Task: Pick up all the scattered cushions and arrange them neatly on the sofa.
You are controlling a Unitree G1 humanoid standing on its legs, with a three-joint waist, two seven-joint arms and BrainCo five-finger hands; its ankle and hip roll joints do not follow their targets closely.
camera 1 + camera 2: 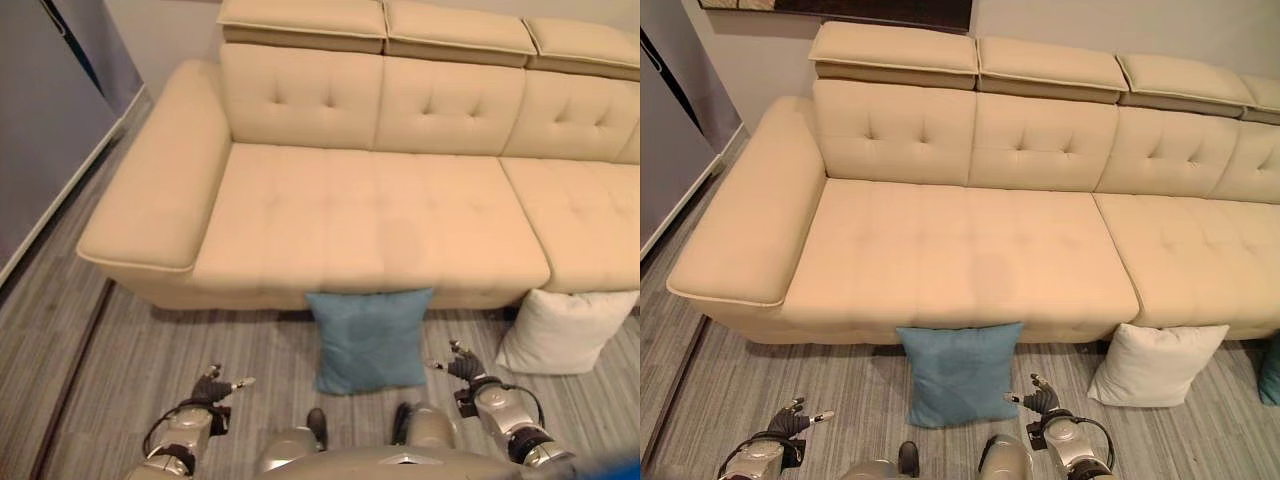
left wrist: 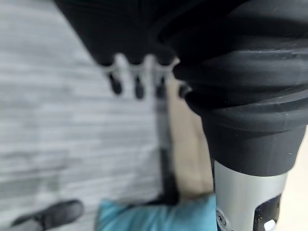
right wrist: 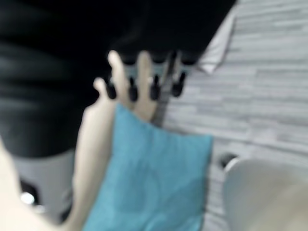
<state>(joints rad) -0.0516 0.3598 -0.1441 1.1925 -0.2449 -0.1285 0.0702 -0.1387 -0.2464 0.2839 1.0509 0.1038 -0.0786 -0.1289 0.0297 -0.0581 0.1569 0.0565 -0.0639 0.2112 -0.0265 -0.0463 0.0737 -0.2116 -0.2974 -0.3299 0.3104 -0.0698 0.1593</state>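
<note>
Cushions lie off the sofa (image 1: 940,250): we see the blue cushion (image 1: 368,340) propped on the floor against its front, the white cushion (image 1: 560,330) beside it. Our left hand (image 1: 212,390) and right hand (image 1: 462,366) hover low on either side of the blue one, fingers relaxed and empty, apparently to flank it for a two-handed lift.

Silver-grey arms; each hand (image 1: 218,388) has dark fingers; dark ribbed wrist covers.

Three cushions lean against the sofa (image 1: 960,250) front on the floor (image 1: 790,380): blue cushion (image 1: 958,372) left, white cushion (image 1: 1155,365) middle, teal cushion right.
</note>
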